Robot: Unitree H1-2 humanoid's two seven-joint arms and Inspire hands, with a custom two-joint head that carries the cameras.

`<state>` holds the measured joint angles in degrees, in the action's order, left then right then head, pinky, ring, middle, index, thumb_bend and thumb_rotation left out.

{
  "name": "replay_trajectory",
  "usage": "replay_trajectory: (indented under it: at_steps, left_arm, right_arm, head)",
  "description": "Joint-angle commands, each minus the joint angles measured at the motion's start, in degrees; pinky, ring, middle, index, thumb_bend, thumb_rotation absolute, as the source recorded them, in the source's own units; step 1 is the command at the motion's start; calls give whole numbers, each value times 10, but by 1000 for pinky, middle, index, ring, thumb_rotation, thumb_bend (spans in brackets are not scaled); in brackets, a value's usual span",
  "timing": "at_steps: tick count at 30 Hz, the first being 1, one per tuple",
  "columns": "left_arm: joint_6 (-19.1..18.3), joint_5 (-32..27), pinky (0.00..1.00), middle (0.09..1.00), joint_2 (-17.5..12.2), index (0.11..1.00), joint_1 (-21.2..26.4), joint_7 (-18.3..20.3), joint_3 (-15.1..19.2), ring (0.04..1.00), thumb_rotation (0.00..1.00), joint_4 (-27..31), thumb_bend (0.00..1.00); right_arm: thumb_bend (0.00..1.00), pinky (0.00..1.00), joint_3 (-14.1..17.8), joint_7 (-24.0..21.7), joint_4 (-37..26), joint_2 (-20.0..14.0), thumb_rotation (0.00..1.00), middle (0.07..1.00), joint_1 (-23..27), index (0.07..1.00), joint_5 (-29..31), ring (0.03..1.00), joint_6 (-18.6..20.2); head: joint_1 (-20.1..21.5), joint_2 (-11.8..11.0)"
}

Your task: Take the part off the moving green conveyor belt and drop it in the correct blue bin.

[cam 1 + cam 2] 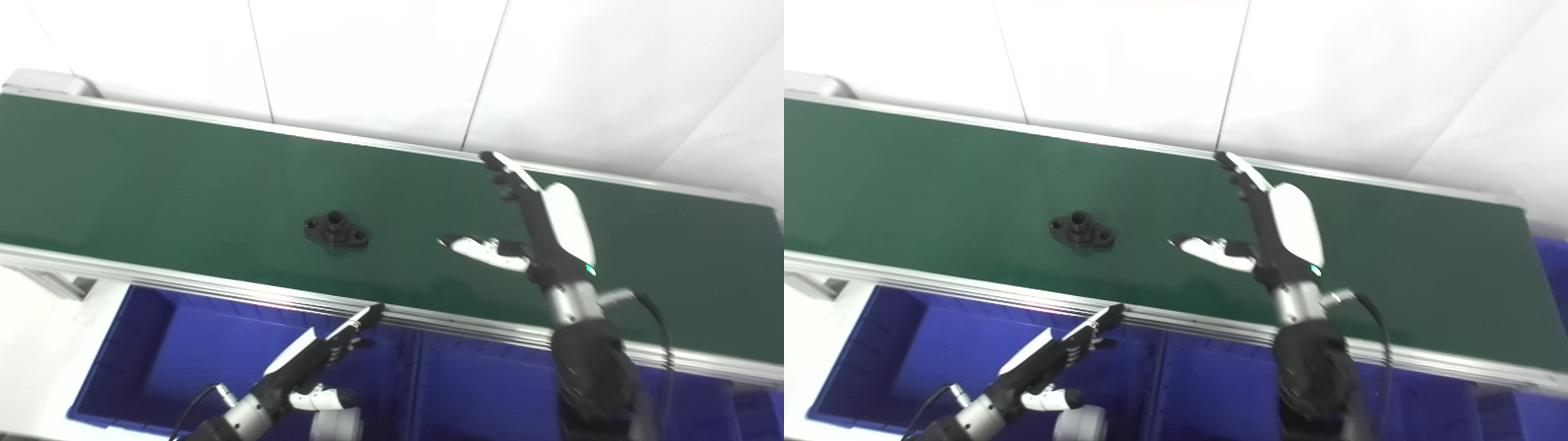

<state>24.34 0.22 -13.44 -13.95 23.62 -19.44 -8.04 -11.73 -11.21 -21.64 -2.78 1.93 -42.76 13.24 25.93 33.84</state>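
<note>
Part (336,231): black flanged fitting, centre frame on green conveyor belt (153,184); likely rigid, heavyish metal. Pinch raised central boss. Right hand (527,226) spread, empty; left hand (318,358) spread, empty.

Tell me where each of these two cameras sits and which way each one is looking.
Left eye view: on the head, looking down at the green conveyor belt; shows the open right hand above the belt and the left hand over a blue bin.
Right eye view: beside it, same downward aim, scene shifted slightly leftward; both hands and forearms show.
Shared: belt, black part, bins, white wall.
</note>
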Motion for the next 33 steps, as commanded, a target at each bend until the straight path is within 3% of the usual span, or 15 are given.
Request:
replay_trajectory:
  at_steps: [1, 19, 33]
  left_arm:
    - [25, -22, 922, 1000, -6, 1000, 6, 10, 6, 1000, 755, 5, 820]
    - [26, -54, 931, 978, 4, 983, -24, 54, 39, 958, 692, 37, 792]
    - [25, -60, 948, 1000, -13, 995, -32, 96, 23, 992, 708, 62, 842]
  right_arm:
    - [789, 706, -6, -3, 1, 6, 414, 854, 24, 866, -10, 807, 17]
    - [801, 782, -60, -10, 90, -24, 394, 843, 84, 859, -40, 828, 28]
    - [829, 751, -94, -25, 161, -47, 299, 820, 111, 843, -49, 796, 32]
  head:
    - [0, 0]
    - [-16, -1]
    - [-26, 1]
